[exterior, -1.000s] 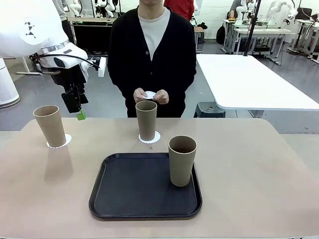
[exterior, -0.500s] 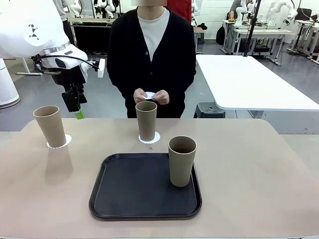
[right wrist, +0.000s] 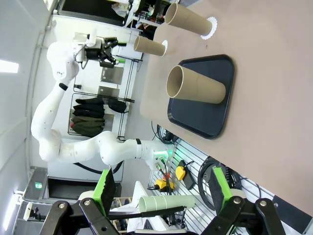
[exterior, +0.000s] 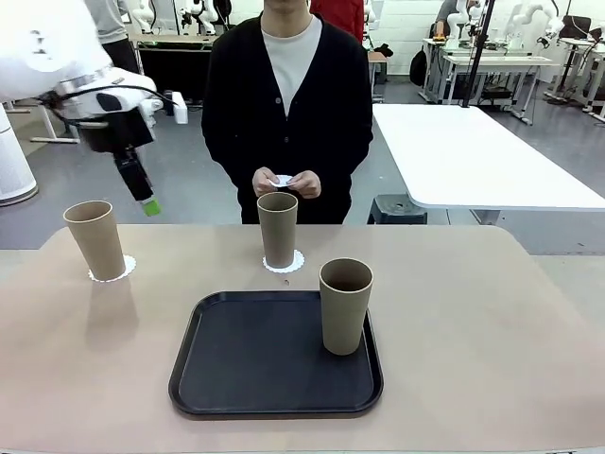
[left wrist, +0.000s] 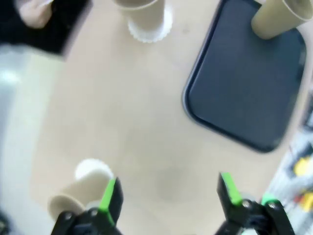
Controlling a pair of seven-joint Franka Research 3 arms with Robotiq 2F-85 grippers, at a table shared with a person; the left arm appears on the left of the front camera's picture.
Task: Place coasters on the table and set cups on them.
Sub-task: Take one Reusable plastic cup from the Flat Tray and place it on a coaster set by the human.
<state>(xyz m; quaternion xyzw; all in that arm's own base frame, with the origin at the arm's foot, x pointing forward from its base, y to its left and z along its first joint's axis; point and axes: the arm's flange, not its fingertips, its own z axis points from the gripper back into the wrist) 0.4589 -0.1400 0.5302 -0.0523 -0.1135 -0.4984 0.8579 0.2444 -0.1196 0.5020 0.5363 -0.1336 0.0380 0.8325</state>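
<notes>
Under the left gripper (left wrist: 168, 188), between its wide-apart jaws, bare table (left wrist: 127, 117) lies free. One cup (left wrist: 68, 201) on its coaster (left wrist: 92, 169) stands just beside one finger (the nearest obstacle); the black tray (left wrist: 244, 83) lies farther ahead, with another cup (left wrist: 276, 17) on it.

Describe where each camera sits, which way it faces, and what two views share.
Front: fixed on the robot's side, facing the person across the table; left gripper upper left.
Left wrist: high above, looking down; its open green-tipped fingers at the bottom.
Right wrist: rolled sideways beside the table, looking across; right gripper open at the bottom.
Shared: both wrist views show the tray with a cup on it.
</notes>
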